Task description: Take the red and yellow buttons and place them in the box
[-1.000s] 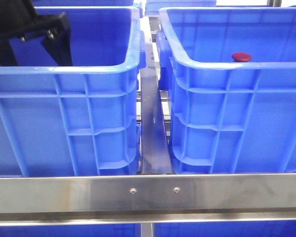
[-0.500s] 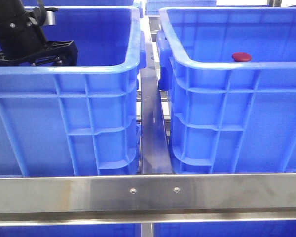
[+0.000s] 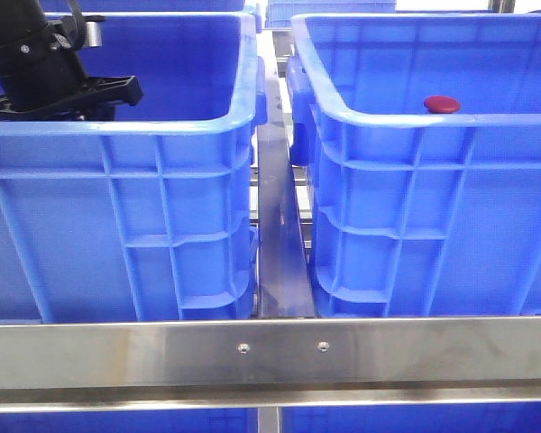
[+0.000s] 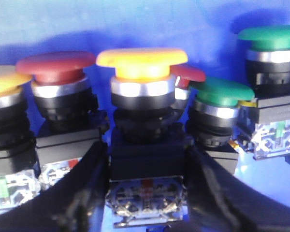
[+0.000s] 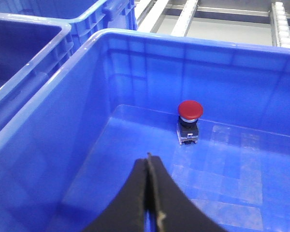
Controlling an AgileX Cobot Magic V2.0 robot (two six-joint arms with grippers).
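While the left arm reaches down into the left-hand blue crate (image 3: 117, 135), its left claw (image 4: 147, 193) sits spread around a yellow-capped push button (image 4: 142, 60), one dark finger on each side of the black body beneath the cap; whether the fingers touch it yet I cannot tell. Crowded round it stand a red-capped button (image 4: 55, 65), another yellow cap at the edge, and two green ones (image 4: 217, 92). These look like stiff, light plastic-and-metal switches, with smooth domed caps that would slip; the squarish black body below the chrome collar is the sensible place to take hold, and the neighbours stand close enough to get nudged. Across the steel rail (image 3: 279, 234), the right-hand box (image 3: 433, 171) holds a single red button (image 5: 190, 110), upright near its far wall. Above that box's floor hangs the right claw (image 5: 150, 193), fingers pressed together and holding nothing, well apart from the red button ahead of it.
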